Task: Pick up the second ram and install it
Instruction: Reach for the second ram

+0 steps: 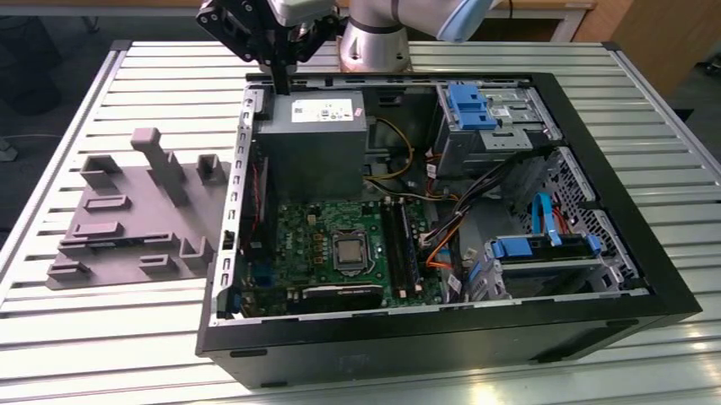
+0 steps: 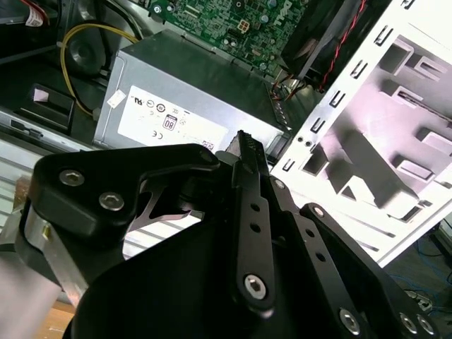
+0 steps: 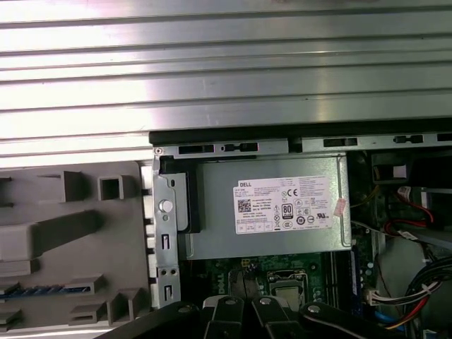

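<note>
Fingers of the gripper look pressed together into one thin dark bar, with nothing held between them. In the exterior view the gripper hangs over the far rim of the open computer case, at the corner on the exterior view's left, with its tips just beside the top edge of the grey power supply. The second wrist view looks past the gripper onto the same power supply, with the green motherboard beyond it.

The second ram shows in the first wrist view as a thin blue strip lying flat in a low slot of the grey fixture tray. It is outside the case and well apart from the gripper. The fixture tray rests on the slatted metal worktop, just beside the case wall on the exterior view's left.

Inside the case, the motherboard lies below the power supply, with the processor socket near its middle. Blue drive-bay clips sit towards the exterior view's right.
</note>
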Motion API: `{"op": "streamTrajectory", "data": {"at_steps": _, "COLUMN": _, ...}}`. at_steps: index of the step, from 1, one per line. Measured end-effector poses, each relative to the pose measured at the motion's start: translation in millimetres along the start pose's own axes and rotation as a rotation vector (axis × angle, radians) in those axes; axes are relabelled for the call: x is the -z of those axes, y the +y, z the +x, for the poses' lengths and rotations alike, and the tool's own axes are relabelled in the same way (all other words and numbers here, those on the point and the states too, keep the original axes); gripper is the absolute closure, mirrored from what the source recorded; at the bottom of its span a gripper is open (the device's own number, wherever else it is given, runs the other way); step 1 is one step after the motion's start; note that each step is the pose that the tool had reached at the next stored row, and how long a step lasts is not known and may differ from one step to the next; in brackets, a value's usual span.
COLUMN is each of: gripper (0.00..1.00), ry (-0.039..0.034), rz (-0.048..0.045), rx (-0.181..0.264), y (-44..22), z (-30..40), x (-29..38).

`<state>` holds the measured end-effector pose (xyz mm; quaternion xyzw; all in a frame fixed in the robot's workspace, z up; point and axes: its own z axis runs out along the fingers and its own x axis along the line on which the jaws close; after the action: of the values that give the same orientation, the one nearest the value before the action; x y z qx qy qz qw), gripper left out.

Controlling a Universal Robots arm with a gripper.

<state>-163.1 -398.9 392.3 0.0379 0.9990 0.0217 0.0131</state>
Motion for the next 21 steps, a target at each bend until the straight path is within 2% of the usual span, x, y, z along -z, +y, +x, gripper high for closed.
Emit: {"op": "streamTrajectory", "data": {"at_steps": 21, "gripper": 0.89, "ry": 0.0, "rz": 0.0, "rx": 0.0, "y": -0.4, "z": 4.8, "x": -0.1}}
